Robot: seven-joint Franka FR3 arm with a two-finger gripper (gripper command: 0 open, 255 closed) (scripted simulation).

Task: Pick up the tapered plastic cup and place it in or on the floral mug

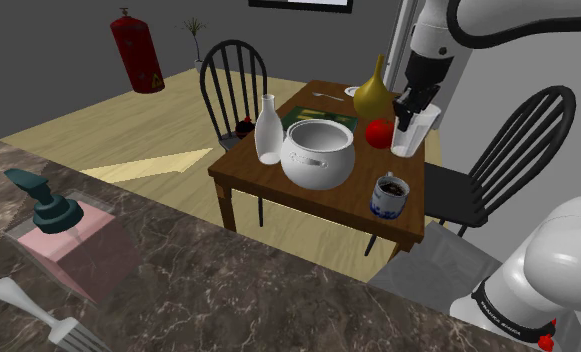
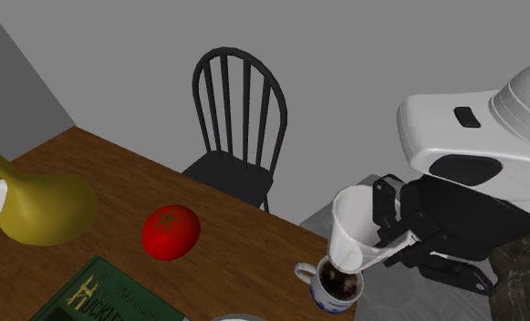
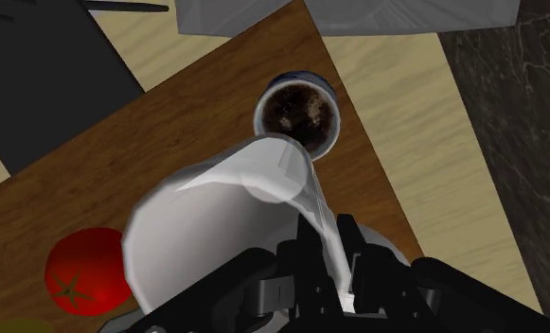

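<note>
A clear, pale tapered cup (image 1: 414, 130) hangs upright above the brown table (image 1: 268, 190), beside the red tomato (image 1: 380, 132). My black gripper (image 1: 415, 108) is shut on the cup's rim wall, one finger inside and one outside. The floral mug (image 1: 389, 195), blue and white with a dark inside, stands near the table's corner closest to the stand. In the second exterior view the cup (image 2: 352, 228) sits just above and behind the mug (image 2: 336, 284), held by the gripper (image 2: 388, 239). In the wrist view the cup (image 3: 225, 222) is in the gripper (image 3: 329, 260), and the mug (image 3: 298, 115) lies beyond its base.
A white pot (image 1: 318, 152), a white bottle (image 1: 268, 130), a yellow vase (image 1: 371, 92) and a green book (image 1: 318, 116) also stand on the table. Black chairs (image 1: 236, 80) (image 1: 498, 165) flank it. A marble counter (image 1: 228, 290) with a pink dispenser (image 1: 63, 235) lies in front.
</note>
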